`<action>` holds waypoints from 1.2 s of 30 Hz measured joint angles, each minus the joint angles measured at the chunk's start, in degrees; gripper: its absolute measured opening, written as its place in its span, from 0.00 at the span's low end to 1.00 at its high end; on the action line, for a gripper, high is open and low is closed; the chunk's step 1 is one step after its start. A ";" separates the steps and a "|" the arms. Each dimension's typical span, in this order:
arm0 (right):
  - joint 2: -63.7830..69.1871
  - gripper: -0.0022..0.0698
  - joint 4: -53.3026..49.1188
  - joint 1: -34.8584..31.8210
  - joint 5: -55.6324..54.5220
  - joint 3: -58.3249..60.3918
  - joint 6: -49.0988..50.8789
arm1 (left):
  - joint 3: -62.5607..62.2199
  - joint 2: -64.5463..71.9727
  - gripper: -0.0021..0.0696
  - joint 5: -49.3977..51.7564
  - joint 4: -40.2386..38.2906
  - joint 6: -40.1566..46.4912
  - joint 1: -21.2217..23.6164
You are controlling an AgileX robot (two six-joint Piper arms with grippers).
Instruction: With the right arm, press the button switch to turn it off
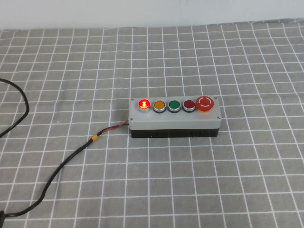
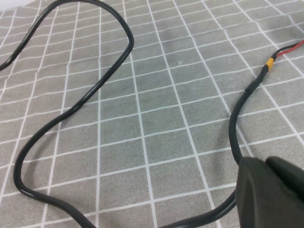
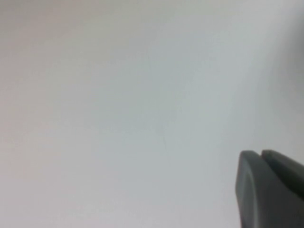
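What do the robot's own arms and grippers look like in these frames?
Little shows. Neither arm appears in the high view. The left gripper shows only in its wrist view as a dark, matte, rounded piece above the grid cloth. The right gripper shows likewise, greyer, against a blank pale background. No markings or arm cables are visible.

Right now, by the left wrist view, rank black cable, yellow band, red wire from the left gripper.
1. black cable, passing right beside the left gripper.
2. yellow band, farther along the cable.
3. red wire, beyond the band.
The right gripper faces a blank pale surface.
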 joint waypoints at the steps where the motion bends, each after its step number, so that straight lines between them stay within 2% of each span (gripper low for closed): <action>1: 2.14 0.01 0.48 0.00 3.90 -2.42 0.23 | 0.00 0.00 0.02 0.00 0.00 0.00 0.00; 7: 17.34 0.01 3.33 0.00 28.39 -14.47 0.44 | 0.00 0.00 0.02 0.00 0.00 0.00 0.00; 10: 24.59 0.01 3.71 0.00 36.37 -17.49 -3.31 | 0.00 0.00 0.02 0.00 -0.13 0.00 0.00; 12: 28.22 0.01 4.29 0.00 37.76 -18.03 -7.36 | 0.00 0.00 0.02 0.00 -0.13 0.00 0.00; 15: 32.45 0.01 10.49 0.00 36.91 -18.24 -10.22 | 0.00 0.00 0.02 0.00 -0.13 0.00 0.00; 19: 37.06 0.01 24.27 0.00 34.62 -18.35 -13.81 | 0.00 0.00 0.02 0.00 -0.13 0.00 0.00; 21: 39.74 0.01 32.17 0.00 34.43 -18.35 -23.01 | 0.00 0.00 0.02 0.00 -0.13 0.00 0.00; 24: 44.00 0.01 46.37 0.00 36.89 -18.49 -43.13 | 0.00 0.00 0.02 0.00 -0.13 0.00 0.00; 26: 47.65 0.01 54.41 0.00 40.11 -19.38 -53.16 | 0.00 0.00 0.02 0.00 -0.13 0.00 0.00; 28: 51.28 0.01 60.04 0.00 43.21 -21.06 -58.91 | 0.00 0.00 0.02 0.00 -0.13 0.00 0.00; 32: 58.94 0.01 61.94 2.83 45.88 -25.79 -62.22 | 0.00 0.00 0.02 0.00 -0.13 0.00 0.00; 36: 66.03 0.01 58.21 9.14 45.43 -31.78 -59.69 | 0.00 0.00 0.02 0.00 -0.13 0.00 0.00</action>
